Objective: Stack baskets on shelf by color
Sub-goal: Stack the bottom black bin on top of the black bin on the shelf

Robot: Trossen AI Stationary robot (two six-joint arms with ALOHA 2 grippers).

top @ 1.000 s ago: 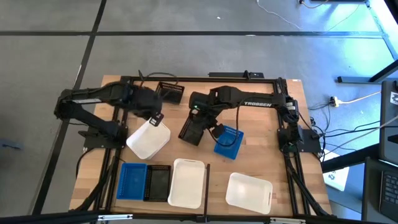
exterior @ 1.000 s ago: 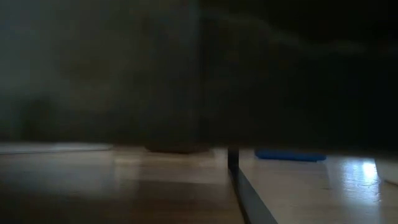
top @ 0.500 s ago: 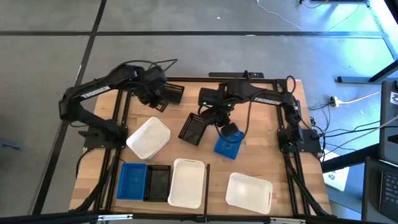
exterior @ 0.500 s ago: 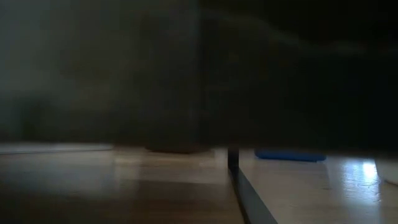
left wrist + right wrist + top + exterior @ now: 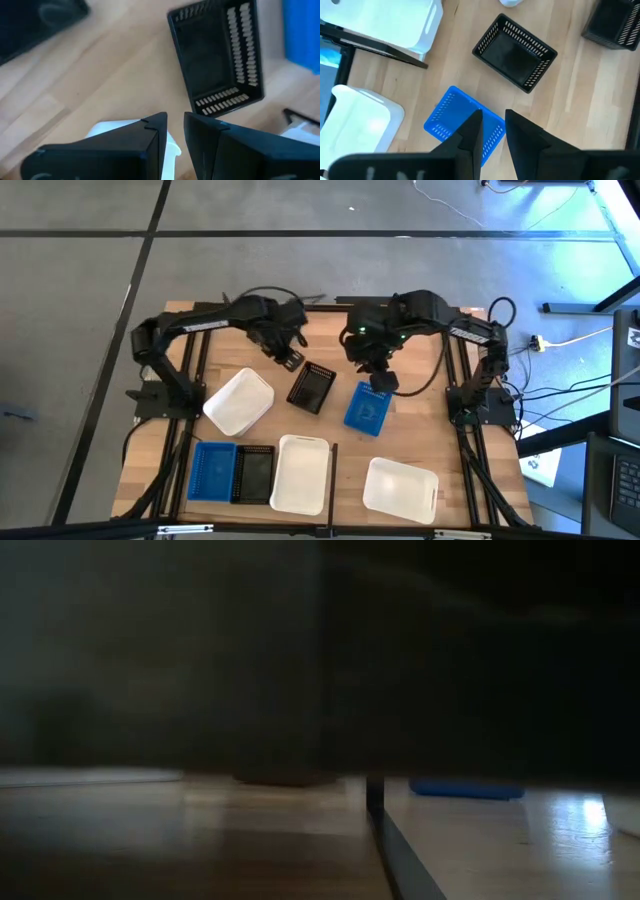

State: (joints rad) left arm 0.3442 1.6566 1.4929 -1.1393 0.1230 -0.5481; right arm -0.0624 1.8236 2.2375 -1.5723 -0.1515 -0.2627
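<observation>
Black slotted basket flat mid-shelf from above, blue basket just beside it. Left gripper near its far corner, right gripper over the blue one's far edge. Left wrist: fingers nearly together, empty, above the black basket. Right wrist: narrow gap, empty, over blue basket.

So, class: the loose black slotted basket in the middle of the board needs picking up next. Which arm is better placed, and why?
Probably the left. The left gripper hangs right beside the loose black slotted plastic basket, its nearly shut fingers pointing at it. The right gripper sits over the blue slotted plastic basket instead.
</observation>
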